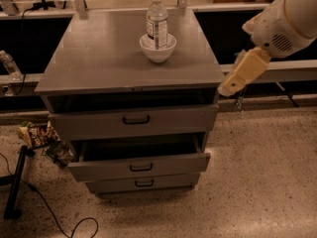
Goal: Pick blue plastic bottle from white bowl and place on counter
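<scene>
grey counter (99, 58) takes up the middle of the view, the flat top of a cabinet standing on a speckled beige floor (267, 182). under it are three drawers (136, 120) with black handles. the middle one is pulled partway out, and a dark gap shows above the top one.

a white arm (292, 14) comes in from the upper right corner, out past the counter's right edge. its cream gripper (230, 87) hangs at the lower end, just off the counter's right front corner and well apart from the bowl. nothing shows in its grasp; whether it is open or closed i cannot tell.

the bowl (157, 51) sits on the counter a little to the front and right of middle. the bottle (157, 24) stands upright inside it, its cap and label well above the rim.

on the floor at left are a black stand (15, 182), a thin cable (54, 217) and some crumpled wrappers (37, 133). a small bottle (10, 66) stands on the ledge beyond the counter's left side.
</scene>
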Controlling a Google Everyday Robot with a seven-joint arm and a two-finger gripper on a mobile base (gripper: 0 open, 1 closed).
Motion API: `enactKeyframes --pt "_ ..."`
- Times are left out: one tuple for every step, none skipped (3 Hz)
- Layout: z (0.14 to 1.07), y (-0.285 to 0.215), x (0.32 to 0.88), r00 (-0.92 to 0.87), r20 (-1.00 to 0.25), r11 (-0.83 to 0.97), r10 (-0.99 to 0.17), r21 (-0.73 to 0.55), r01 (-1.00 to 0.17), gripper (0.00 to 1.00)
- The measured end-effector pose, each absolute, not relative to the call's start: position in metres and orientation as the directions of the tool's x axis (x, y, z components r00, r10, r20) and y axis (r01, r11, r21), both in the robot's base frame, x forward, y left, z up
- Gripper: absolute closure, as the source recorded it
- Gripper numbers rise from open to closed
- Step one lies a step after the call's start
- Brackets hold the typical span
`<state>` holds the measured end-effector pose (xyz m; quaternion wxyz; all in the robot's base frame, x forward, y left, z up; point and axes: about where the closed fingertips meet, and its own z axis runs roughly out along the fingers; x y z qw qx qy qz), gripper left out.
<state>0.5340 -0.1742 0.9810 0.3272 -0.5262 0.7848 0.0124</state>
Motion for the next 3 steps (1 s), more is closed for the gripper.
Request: enactKeyframes --pt "0.97 -0.152 0.59 -0.207 -0.735 0.548 -0.645 -0.256 -0.797 0.0" --pt "0.97 -0.151 0.587 -0.208 -0.727 0.541 -0.654 -0.257 -0.801 0.0" --pt "0.968 -0.149 0.602 -0.214 -0.75 0.574 -0.626 -0.257 -0.777 0.0"
